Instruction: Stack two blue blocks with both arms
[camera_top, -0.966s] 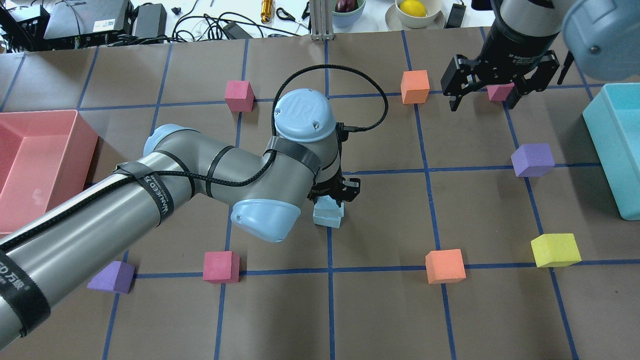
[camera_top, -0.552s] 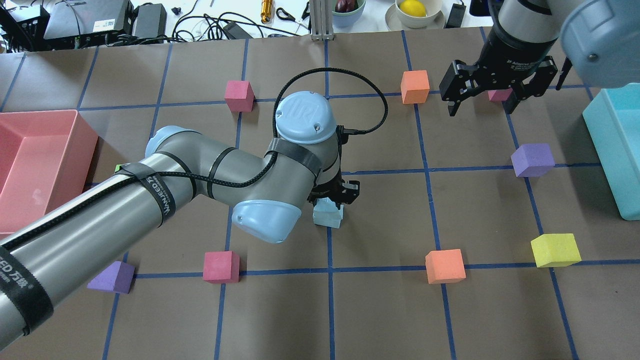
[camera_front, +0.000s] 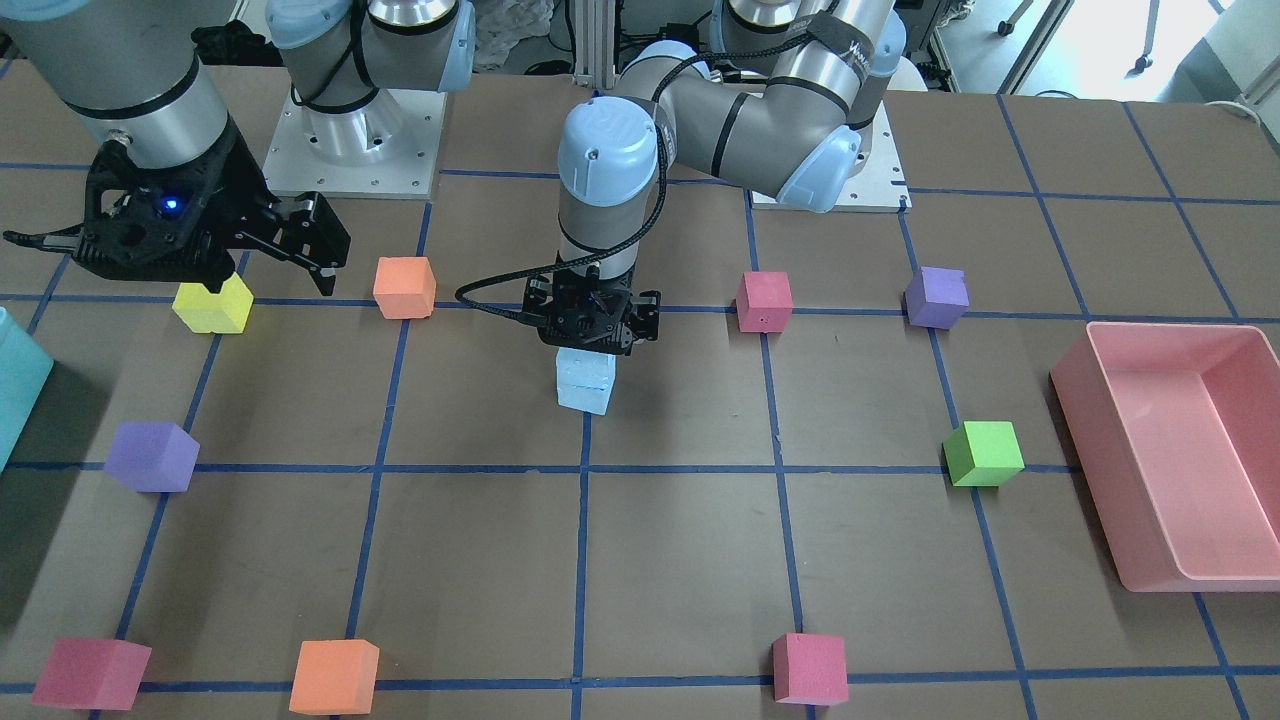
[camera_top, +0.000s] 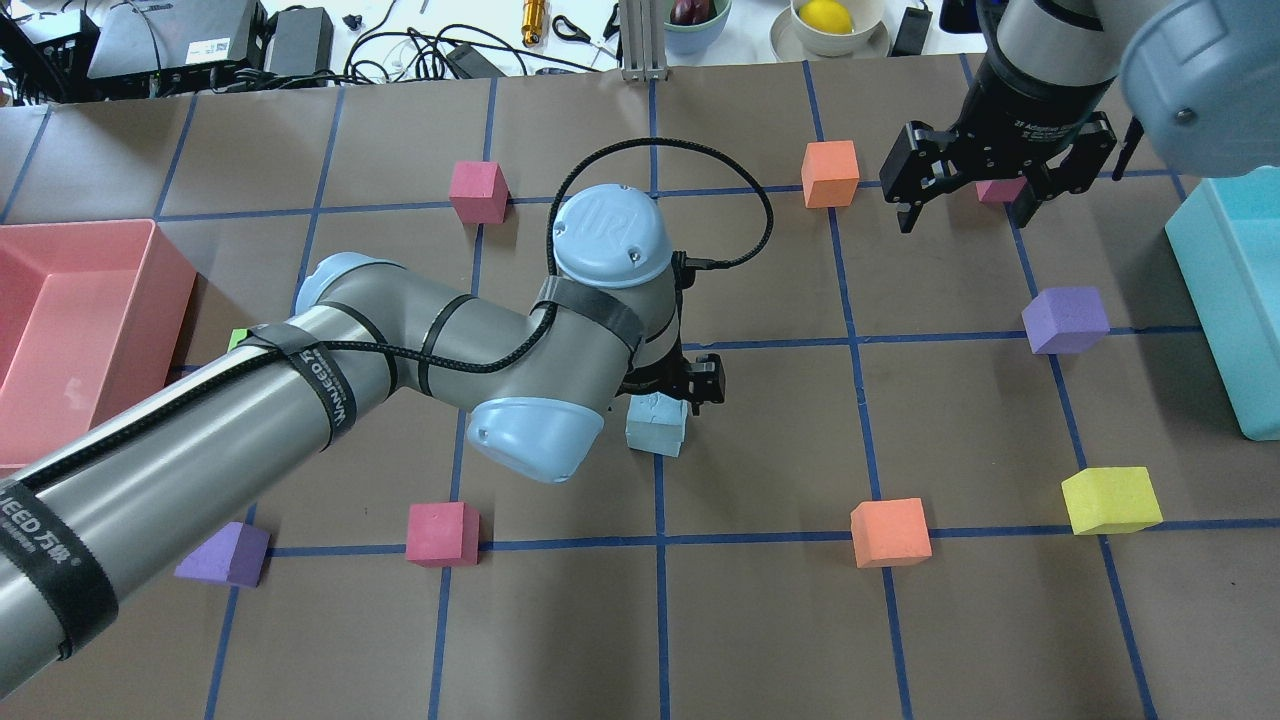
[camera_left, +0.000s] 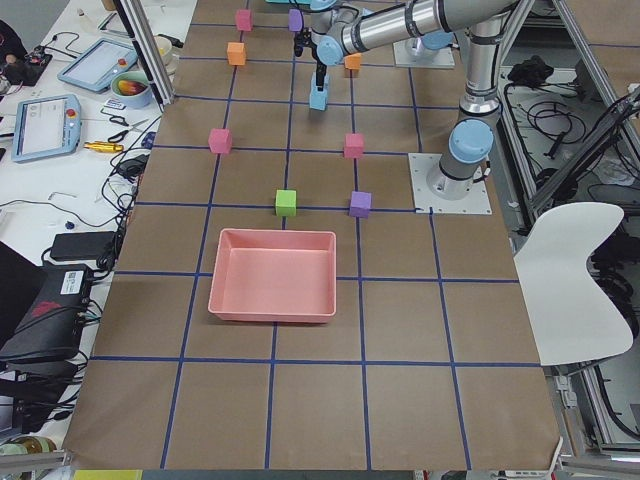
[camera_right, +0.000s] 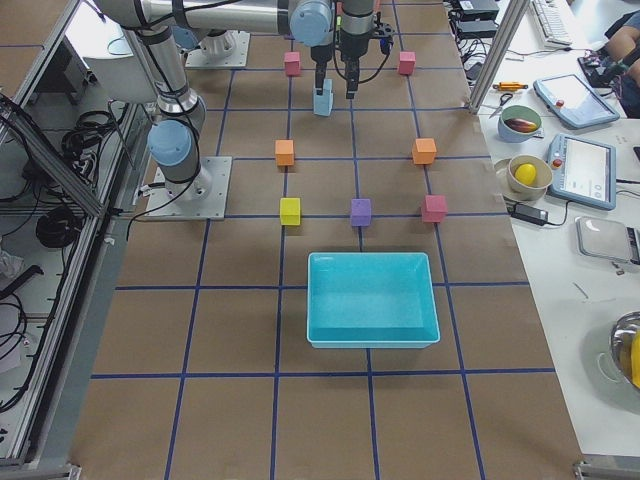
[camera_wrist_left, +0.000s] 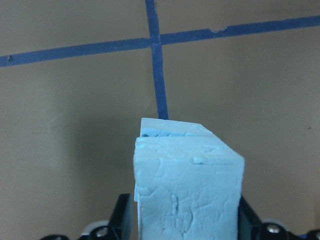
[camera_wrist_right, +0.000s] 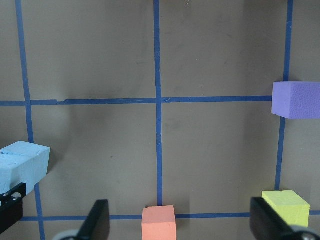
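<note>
Left gripper (camera_front: 595, 345) straddles the upper of the two blue blocks (camera_front: 584, 385); it is open, not clamped. Pale, scuffed cubes, stacked slightly askew on a central tape line (camera_front: 583, 520). Right gripper (camera_top: 962, 215) hangs wide apart, well away.

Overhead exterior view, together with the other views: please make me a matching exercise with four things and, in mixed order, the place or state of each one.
Things:
1. left hand
2. right hand
3. green cube
4. teal bin

Places or states:
A. beside the pink tray, apart from it
B. open, well away from the blue blocks
C. at the end of the table on the robot's right
D. open around the upper blue block

Pairs: 1-D, 2-B, 3-A, 4-C.
</note>
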